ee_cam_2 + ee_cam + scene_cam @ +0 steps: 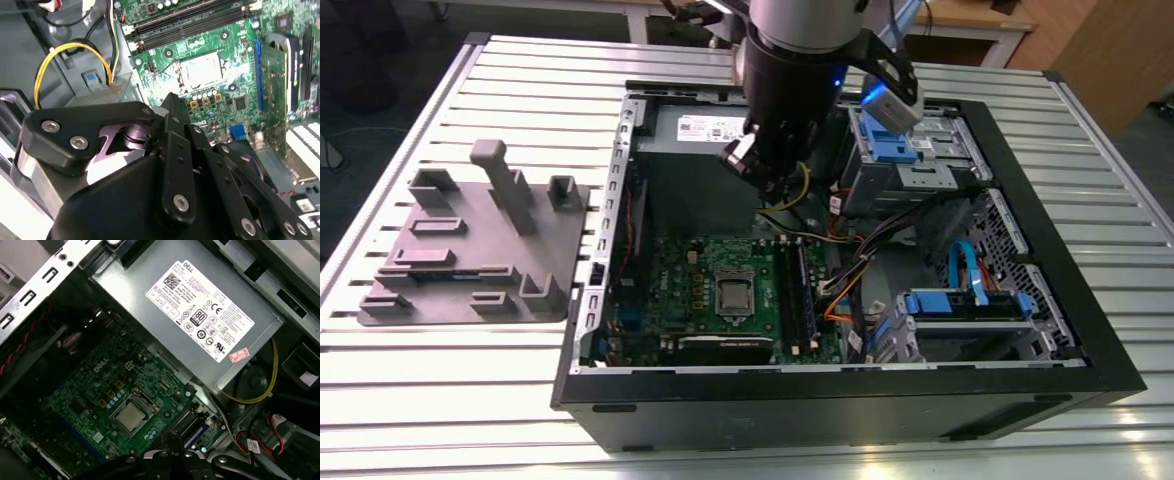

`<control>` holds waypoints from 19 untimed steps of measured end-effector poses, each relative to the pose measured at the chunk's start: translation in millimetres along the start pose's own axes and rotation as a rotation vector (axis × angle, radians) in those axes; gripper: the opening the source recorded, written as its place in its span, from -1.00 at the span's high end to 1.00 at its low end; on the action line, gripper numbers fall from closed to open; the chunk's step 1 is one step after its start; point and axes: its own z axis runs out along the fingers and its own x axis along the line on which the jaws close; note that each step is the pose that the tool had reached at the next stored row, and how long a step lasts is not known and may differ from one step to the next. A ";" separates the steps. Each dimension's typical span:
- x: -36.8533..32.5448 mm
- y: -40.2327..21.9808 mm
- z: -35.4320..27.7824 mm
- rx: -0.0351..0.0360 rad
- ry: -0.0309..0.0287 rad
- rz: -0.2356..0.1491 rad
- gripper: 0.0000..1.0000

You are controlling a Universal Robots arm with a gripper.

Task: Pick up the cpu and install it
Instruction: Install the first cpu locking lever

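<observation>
Cpu (735,297) seated in motherboard (707,290) socket, lower centre of the exterior view; seen too in both wrist views (202,70) (130,416). Gripper (767,180) above case interior, upper centre, apart from cpu. Jaw state: closed, empty

Exterior view looks down from afar; both wrist views closely share the motherboard (220,60) (115,400).

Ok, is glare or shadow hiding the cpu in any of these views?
In the second wrist view the cpu is washed out near white by glare. In the first wrist view it reads clearly, evenly lit grey. In the exterior view it sits unshadowed on the green board, though the case interior is dim.
</observation>
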 end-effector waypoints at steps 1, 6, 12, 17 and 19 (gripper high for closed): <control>-0.1 -0.1 0.7 -0.0003 0.0003 -0.016 0.79; -0.1 -0.3 5.3 -0.0018 0.0017 -0.100 0.79; -4.5 -4.6 13.5 -0.0020 0.0035 -0.156 0.79; -14.2 -14.0 22.5 -0.0009 0.0052 -0.169 0.79; -15.1 -14.9 25.1 -0.0011 0.0054 -0.182 0.79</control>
